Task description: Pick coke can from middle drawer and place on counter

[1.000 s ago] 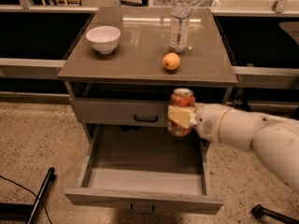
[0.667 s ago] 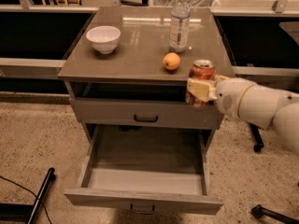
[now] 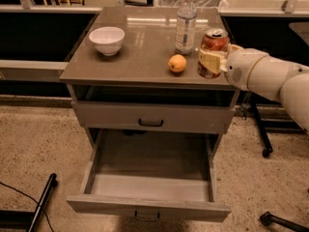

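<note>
My gripper (image 3: 212, 57) is shut on the coke can (image 3: 212, 41), a red can with a silver top. It holds the can upright over the right front part of the counter (image 3: 140, 57), just right of the orange fruit. I cannot tell whether the can's base touches the counter. The middle drawer (image 3: 149, 178) stands pulled open below, and its grey inside holds nothing. My white arm comes in from the right.
On the counter are a white bowl (image 3: 106, 39) at the left, a clear water bottle (image 3: 186, 23) at the back right and an orange fruit (image 3: 177, 63) near the can. The upper drawer front (image 3: 152, 117) is closed. A dark chair leg (image 3: 263, 134) stands at the right.
My gripper has lifted the can from in front of the upper drawer, up and to the right, to the level of the counter's right front part.
</note>
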You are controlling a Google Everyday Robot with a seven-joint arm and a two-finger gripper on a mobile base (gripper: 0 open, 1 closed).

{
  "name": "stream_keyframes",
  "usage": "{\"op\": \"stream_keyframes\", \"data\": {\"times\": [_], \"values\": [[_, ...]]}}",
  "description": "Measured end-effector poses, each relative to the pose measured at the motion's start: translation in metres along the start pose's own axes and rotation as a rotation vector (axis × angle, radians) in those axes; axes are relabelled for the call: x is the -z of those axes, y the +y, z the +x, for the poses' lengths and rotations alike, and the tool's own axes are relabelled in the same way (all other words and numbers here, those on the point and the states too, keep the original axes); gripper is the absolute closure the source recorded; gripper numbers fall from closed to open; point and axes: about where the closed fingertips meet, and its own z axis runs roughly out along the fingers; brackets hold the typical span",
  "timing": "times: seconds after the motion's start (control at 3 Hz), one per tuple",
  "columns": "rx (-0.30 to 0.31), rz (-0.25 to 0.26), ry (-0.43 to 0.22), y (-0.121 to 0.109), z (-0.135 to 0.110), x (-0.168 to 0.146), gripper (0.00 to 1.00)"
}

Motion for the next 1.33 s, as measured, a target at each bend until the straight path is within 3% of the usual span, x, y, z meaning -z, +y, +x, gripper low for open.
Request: {"op": "stream_keyframes", "data": {"times": [0.33,0.67,1.0,1.33], "values": [[0.069,-0.023,0.083,0.020,0.010,-0.030,1.00],[0.103,-0.071,0.112,0.038,0.005,-0.053,0.81],[0.067,-0.124,0.086,0.060,-0.018,-0.060,0.58],[0.012,-0.144,0.029,0.070,-0.055,-0.061,0.34]]}}
